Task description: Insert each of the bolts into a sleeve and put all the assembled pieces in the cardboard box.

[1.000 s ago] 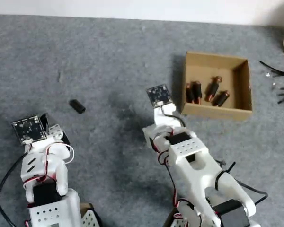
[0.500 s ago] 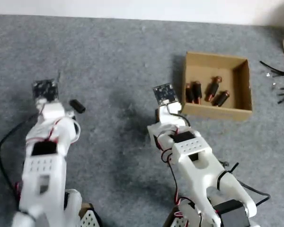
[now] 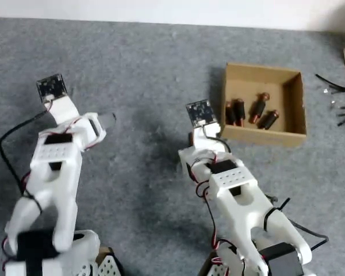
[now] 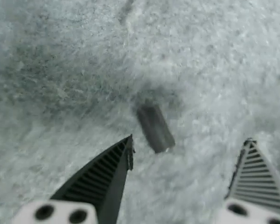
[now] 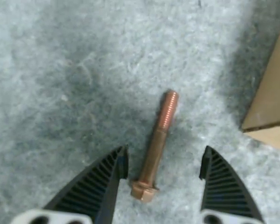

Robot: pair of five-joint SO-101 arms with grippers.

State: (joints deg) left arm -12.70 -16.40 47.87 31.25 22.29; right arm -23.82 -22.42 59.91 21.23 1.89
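A short dark sleeve (image 4: pixel 155 128) lies on the grey carpet, just ahead of my left gripper (image 4: pixel 189 140), which hangs open above it with one finger to each side. From above, that left gripper (image 3: pixel 101 123) covers the sleeve at the table's left. A copper bolt (image 5: pixel 156 144) lies flat between the open fingers of my right gripper (image 5: pixel 165 149), head toward the wrist. The right arm (image 3: pixel 221 172) stands just left of the cardboard box (image 3: pixel 293 86), which holds several assembled bolt-and-sleeve pieces (image 3: pixel 250 112).
The box's corner (image 5: pixel 270 107) sits close beside the bolt. Loose black ties and small parts (image 3: pixel 340 103) lie at the table's right edge, past the box. Bare grey carpet (image 3: pixel 149 75) stretches between the two arms and behind them.
My left arm has swung forward from the front left corner and now hangs over the sleeve. The right arm shifted slightly toward the box, then held still.
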